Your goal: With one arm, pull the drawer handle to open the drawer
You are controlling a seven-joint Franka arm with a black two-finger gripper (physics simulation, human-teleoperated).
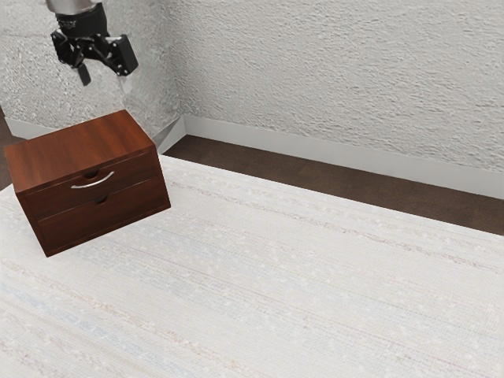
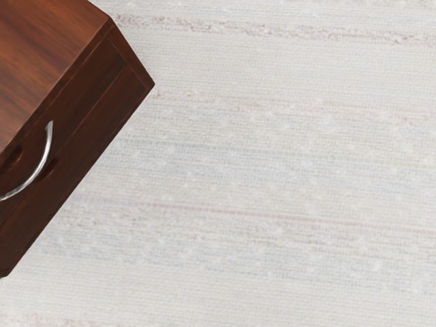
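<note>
A small dark-wood cabinet (image 1: 75, 146) with two drawers stands at the exterior view's left on the pale table. The upper drawer (image 1: 118, 175) carries a curved silver handle (image 1: 92, 181), and both drawer fronts sit flush with the cabinet. My black gripper (image 1: 102, 79) hangs well above the cabinet's back edge, open, with nothing between its fingers. In the wrist view the cabinet (image 2: 41, 54) lies off to one side below my hand, its handle (image 2: 39, 160) partly in sight.
The whitish woven tabletop (image 1: 315, 276) spreads wide in front of the cabinet and toward the exterior view's right. Behind it run a dark floor strip (image 1: 354, 185) and a rough grey wall (image 1: 339, 71).
</note>
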